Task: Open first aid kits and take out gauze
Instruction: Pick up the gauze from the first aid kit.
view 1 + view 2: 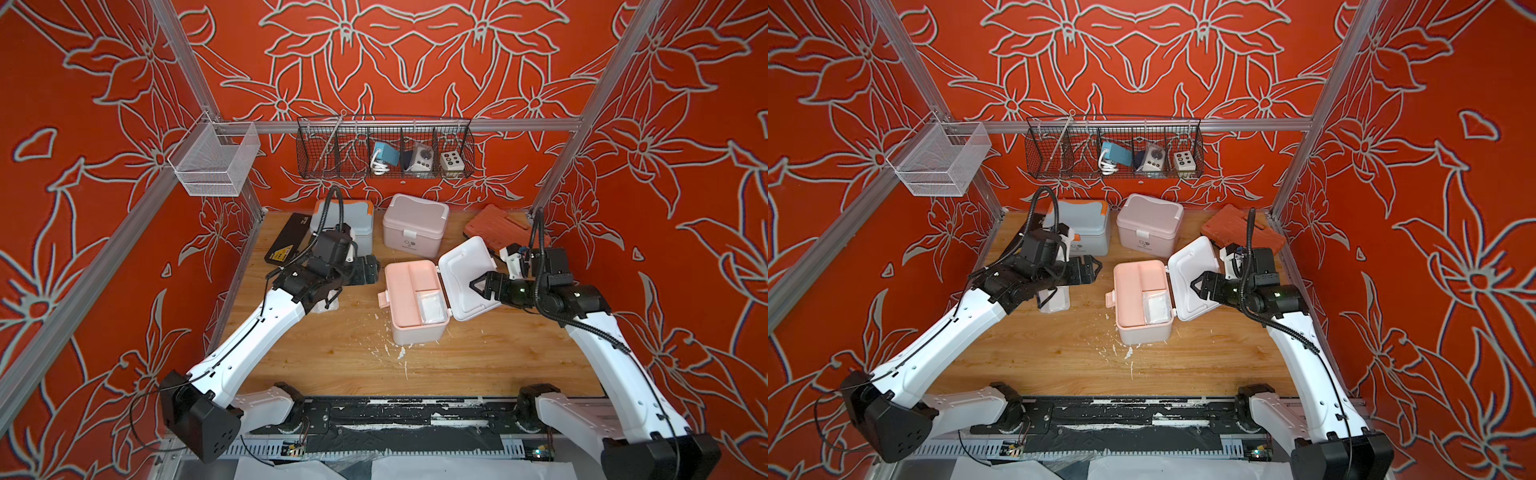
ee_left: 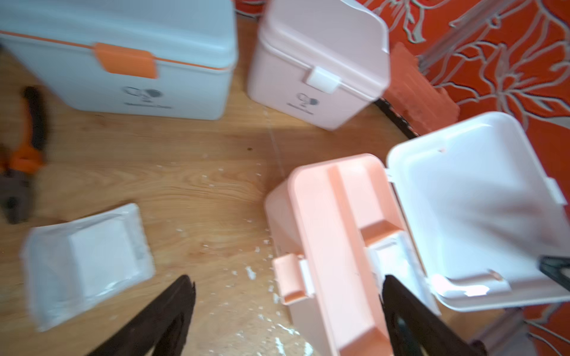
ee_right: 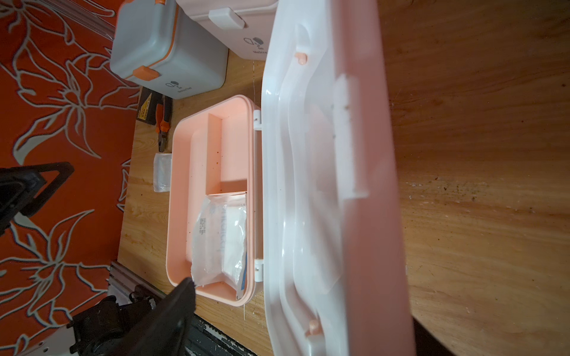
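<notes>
Quick status from my end. One of the three first aid kits is open: the peach kit [image 1: 417, 334] sits mid-table with its white lid [image 1: 463, 262] thrown right back on the hinge.

One gauze packet [image 2: 89, 262] is already out. It lies flat on the table [image 1: 332, 361] off the latch side of the peach kit, well apart from it. A second gauze packet [image 3: 220, 240] sits inside the peach kit, in the small compartment by the hinge, at the end nearer the arm bases. I can't tell if there's more stacked under it.

The left gripper [image 2: 288, 282] hangs just off the latch side of the peach kit, jaws spread wide with nothing in them. The right gripper [image 1: 482, 286] is on the hinge side, over the inside of the lid, also gaping with nothing gripped. Whether a finger is touching the lid, I can't say.

The blue-grey kit [image 1: 361, 226] and the pale pink kit [image 1: 415, 226] stand side by side behind the peach kit. Both have lids down and latches closed, going by the left wrist view.

So I'd call it maybe a third done, probably less. I need to finish emptying the peach one, then pop two more latches and pull whatever gauze is inside those, which I can't see from here.
</notes>
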Robot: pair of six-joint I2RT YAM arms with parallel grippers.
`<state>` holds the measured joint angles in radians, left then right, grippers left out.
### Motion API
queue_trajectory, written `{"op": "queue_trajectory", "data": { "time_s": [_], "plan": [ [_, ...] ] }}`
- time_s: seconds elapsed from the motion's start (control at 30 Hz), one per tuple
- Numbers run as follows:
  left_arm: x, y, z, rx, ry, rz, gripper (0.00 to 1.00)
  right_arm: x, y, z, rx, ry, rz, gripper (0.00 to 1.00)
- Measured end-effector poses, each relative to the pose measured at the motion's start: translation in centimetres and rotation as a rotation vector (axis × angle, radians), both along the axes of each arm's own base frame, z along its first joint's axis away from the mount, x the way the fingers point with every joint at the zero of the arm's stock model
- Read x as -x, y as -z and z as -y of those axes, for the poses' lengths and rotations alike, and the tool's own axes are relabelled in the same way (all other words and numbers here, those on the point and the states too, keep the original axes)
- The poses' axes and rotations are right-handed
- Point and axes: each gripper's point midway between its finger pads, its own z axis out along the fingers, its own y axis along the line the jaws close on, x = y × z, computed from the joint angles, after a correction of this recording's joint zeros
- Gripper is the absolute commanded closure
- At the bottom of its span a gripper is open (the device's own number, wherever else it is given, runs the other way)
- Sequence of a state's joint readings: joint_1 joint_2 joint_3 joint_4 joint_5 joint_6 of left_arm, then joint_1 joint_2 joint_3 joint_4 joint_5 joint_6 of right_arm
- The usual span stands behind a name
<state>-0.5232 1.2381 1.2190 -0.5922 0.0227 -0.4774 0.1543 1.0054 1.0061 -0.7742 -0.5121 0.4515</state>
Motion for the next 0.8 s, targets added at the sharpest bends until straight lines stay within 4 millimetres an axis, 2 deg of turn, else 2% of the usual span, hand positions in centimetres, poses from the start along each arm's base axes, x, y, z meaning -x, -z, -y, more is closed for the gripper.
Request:
{"op": "queue_trajectory", "data": {
  "time_s": [0.17, 0.4, 0.5, 0.67, 0.8],
  "plan": [
    [2.3, 0.4, 5.5, -0.011, 0.109, -0.029, 0.27, 0.0, 0.1, 0.1, 0.007, 0.005, 0.001, 0.15],
    [7.2, 3.3, 11.4, -0.054, 0.243, -0.106, 0.39, -0.1, 0.1, 0.3, 0.017, 0.01, 0.002, 0.16],
    [8.8, 4.9, 12.6, -0.073, 0.275, -0.144, 0.48, -0.1, 0.2, 0.3, 0.02, 0.01, 0.003, 0.17],
    [9.1, 7.5, 13.0, -0.105, 0.263, -0.199, 0.66, -0.1, 0.2, 0.3, 0.022, 0.008, 0.005, 0.18],
    [8.7, 8.7, 13.3, -0.125, 0.251, -0.215, 0.7, -0.1, 0.2, 0.3, 0.024, 0.007, 0.006, 0.18]
  ]
}}
